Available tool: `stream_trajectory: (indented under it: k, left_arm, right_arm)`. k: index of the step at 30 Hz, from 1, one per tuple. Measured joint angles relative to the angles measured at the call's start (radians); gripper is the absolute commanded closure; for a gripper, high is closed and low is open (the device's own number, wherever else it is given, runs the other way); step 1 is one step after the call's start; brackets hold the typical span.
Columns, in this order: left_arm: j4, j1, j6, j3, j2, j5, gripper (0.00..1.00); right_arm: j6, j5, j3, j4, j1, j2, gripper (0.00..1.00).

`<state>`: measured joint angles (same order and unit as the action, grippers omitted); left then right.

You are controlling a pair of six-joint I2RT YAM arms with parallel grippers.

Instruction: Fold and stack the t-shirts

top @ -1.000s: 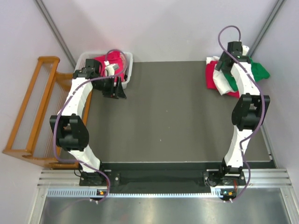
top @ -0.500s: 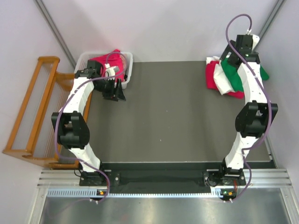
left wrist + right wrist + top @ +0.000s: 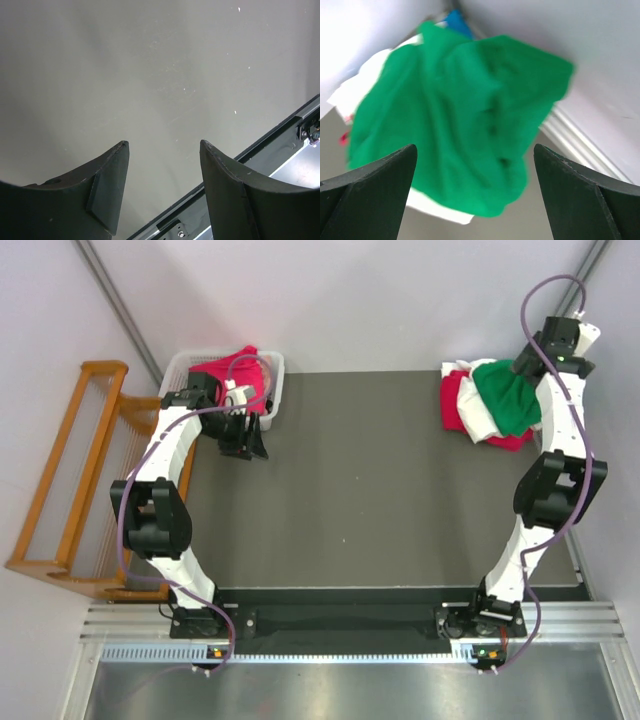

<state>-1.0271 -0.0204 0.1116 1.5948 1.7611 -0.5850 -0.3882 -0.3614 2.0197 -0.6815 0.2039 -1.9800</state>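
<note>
No writing, label, brand, number or sign can be read in any view. The t-shirts, the basket, the rack and the counter show no legible marks.

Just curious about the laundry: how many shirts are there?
4: a crimson shirt in the basket; a red shirt, white shirt and green shirt piled far right. More may be hidden.

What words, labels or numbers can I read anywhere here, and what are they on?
No text can be read in any view.
The green t-shirt, white t-shirt and red t-shirts are plain.
The basket, wooden rack and table show no markings.
</note>
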Motion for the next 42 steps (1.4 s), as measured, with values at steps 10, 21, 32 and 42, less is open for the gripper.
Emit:
stream_trajectory:
  k: [10,21,32,42]
  left_arm:
    - [-0.009,0.0,0.0,0.0,0.0,0.0,0.37]
    - [-0.021,0.0,0.0,0.0,0.0,0.014,0.37]
    - [-0.045,0.0,-0.004,0.026,0.011,0.04,0.38]
    - [-0.051,0.0,0.001,0.026,0.011,0.069,0.38]
  right_arm:
    - [-0.026,-0.038,-0.015,-0.014,0.041,0.001,0.0]
    - [-0.02,-0.106,0.003,-0.019,-0.056,0.04,0.0]
    - [-0.012,0.098,0.043,0.046,-0.064,0.059,0.0]
    - [-0.009,0.207,0.114,-0.011,-0.03,-0.149,0.0]
